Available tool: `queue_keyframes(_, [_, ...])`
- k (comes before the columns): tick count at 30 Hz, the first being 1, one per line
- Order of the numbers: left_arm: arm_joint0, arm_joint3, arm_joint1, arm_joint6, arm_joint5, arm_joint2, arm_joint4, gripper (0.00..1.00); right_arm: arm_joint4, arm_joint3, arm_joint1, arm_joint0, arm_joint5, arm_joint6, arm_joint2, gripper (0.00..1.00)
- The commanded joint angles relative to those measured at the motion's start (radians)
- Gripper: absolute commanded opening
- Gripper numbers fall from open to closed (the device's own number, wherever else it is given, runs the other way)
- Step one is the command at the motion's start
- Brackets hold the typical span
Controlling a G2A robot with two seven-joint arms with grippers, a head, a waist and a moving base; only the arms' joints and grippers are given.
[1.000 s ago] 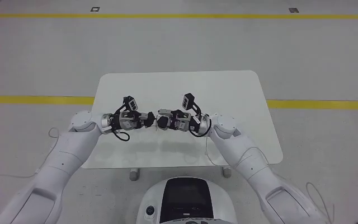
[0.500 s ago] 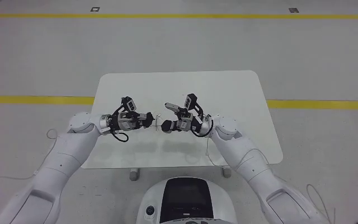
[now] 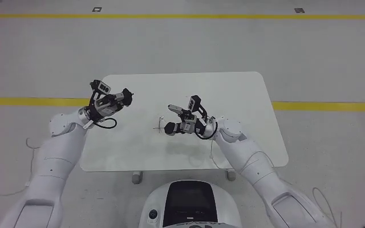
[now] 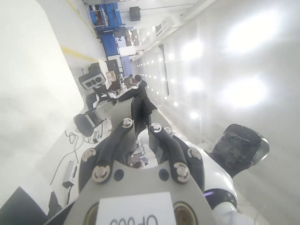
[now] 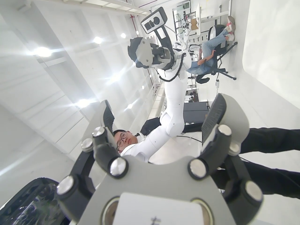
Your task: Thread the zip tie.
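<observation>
The zip tie [image 3: 160,123] is a thin pale sliver lying on the white table [image 3: 239,91] near its middle. My right gripper [image 3: 169,118] stands just right of it, open, with nothing between its fingers. The right wrist view shows that gripper [image 5: 161,115] with its two dark pads [image 5: 214,115] spread wide. My left gripper [image 3: 126,97] is off by the table's far left corner, well away from the tie. In the left wrist view its fingers [image 4: 140,104] are pressed together with nothing visible between them. The right wrist view also shows the left gripper [image 5: 140,52] farther off.
The table's right half and front strip are bare white surface. Its left edge [image 3: 94,122] runs under my left arm. Grey floor with a yellow line [image 3: 319,106] surrounds the table.
My right gripper has opened and drawn back slightly. My left arm has swung away to the table's far left corner, and the zip tie has dropped onto the table where the grippers met.
</observation>
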Motion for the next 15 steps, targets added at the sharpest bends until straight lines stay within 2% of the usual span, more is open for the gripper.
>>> queue_keyframes(1, [0.009, -0.002, -0.021, -0.015, 0.000, -0.066, 0.045, 0.00, 0.000, 0.000, 0.000, 0.000, 0.000, 0.000, 0.000, 1.00])
queue_keyframes(5, [0.016, 0.013, -0.064, -0.039, 0.000, -0.155, 0.099, 0.00, -0.008, -0.002, 0.000, 0.000, 0.000, -0.009, 0.000, 1.00])
queue_keyframes(6, [0.017, 0.017, -0.070, -0.042, 0.000, -0.166, 0.102, 0.00, -0.046, -0.018, 0.002, 0.004, 0.007, -0.033, -0.007, 1.00])
queue_keyframes(8, [0.017, 0.017, -0.070, -0.042, 0.000, -0.166, 0.102, 0.00, -0.165, -0.068, 0.008, 0.027, 0.035, -0.084, -0.023, 1.00])
queue_keyframes(12, [0.017, 0.017, -0.070, -0.042, 0.000, -0.166, 0.102, 0.00, -0.432, -0.154, 0.016, 0.084, 0.160, -0.185, -0.076, 1.00])
queue_keyframes(15, [0.017, 0.017, -0.070, -0.042, 0.000, -0.166, 0.102, 0.00, -0.613, -0.175, 0.013, 0.141, 0.276, -0.226, -0.141, 1.00])
